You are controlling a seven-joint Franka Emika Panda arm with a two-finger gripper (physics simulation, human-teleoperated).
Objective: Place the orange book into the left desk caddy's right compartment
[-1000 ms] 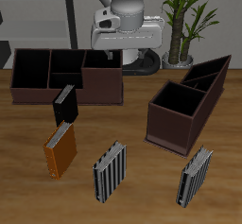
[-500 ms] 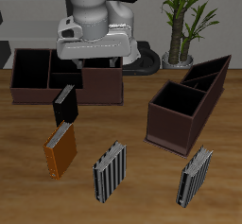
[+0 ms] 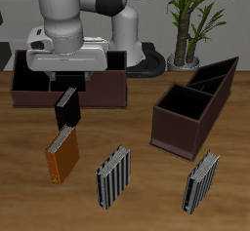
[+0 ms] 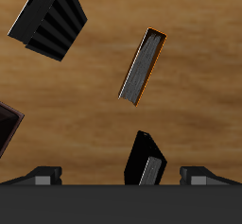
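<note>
Beside the black book [image 3: 66, 106], unlabeled orange book [image 3: 62, 155], gripper [image 3: 66, 80] above.

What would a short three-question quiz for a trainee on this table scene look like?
1. True or false: the orange book already stands inside the diagonal caddy.
2. Which book lies closest to the orange book? A) the black book B) the striped book nearest the diagonal caddy
3. Fill in: the diagonal caddy's large compartment holds ____ books.

Key: 1. False; it lies on the table. 2. A. 3. No.
</note>
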